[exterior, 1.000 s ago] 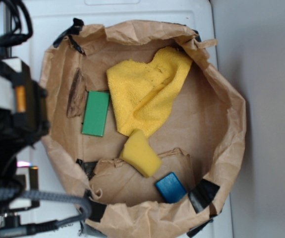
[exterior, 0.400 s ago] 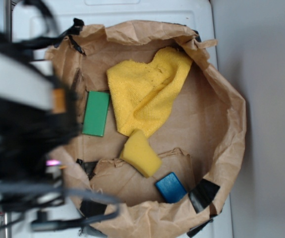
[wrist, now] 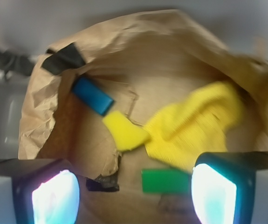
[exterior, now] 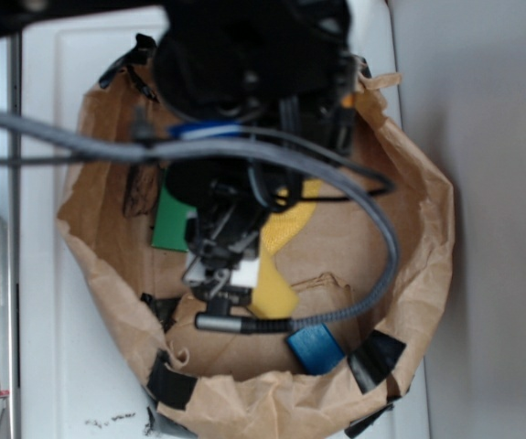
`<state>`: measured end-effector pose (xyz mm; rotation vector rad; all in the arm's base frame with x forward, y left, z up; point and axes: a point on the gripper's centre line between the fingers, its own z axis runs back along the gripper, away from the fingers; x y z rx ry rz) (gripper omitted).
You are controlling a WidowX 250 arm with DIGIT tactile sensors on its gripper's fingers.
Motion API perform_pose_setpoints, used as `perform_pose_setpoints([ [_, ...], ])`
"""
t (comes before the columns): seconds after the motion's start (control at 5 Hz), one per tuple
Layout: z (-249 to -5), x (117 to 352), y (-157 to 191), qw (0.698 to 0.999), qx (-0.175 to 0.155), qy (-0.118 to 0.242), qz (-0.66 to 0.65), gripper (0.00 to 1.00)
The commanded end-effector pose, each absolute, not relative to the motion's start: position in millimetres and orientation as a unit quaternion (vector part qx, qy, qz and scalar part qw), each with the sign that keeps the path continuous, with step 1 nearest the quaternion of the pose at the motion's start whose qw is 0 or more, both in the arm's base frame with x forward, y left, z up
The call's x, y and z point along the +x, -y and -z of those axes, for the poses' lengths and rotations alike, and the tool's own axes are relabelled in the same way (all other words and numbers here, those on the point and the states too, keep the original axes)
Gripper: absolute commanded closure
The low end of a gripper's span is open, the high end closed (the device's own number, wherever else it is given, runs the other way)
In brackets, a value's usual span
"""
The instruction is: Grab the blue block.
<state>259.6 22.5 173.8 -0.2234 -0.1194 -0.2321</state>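
The gripper (exterior: 221,274) hung above the middle of the paper bag (exterior: 409,219), its fingers (wrist: 217,191) spread apart and empty. The blue block (exterior: 316,348) lay at the bag's lower right edge, beside the yellow sponge (wrist: 123,133), apart from the green block (wrist: 165,181).

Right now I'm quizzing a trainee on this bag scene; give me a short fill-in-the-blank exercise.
1. The blue block lies inside a brown ____ bag.
2. The sponge wedge beside it is ____.
3. The flat block between the gripper's fingers in the wrist view is ____.

Missing words: paper; yellow; green
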Motion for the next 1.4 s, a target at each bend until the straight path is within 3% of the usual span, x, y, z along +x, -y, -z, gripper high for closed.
perform_pose_setpoints([
  [0.0, -175.1, 268.2, -19.0, 0.964, -0.126, 0.079, 0.222, 0.00],
  [0.2, -175.1, 268.2, -19.0, 0.964, -0.126, 0.079, 0.222, 0.00],
  [0.6, -118.4, 291.1, -8.9, 0.944, -0.126, 0.121, 0.280, 0.00],
  [0.8, -107.3, 294.8, -11.3, 0.939, -0.113, 0.138, 0.293, 0.00],
  [1.2, -89.7, 289.5, 8.5, 0.934, -0.103, 0.136, 0.314, 0.00],
])
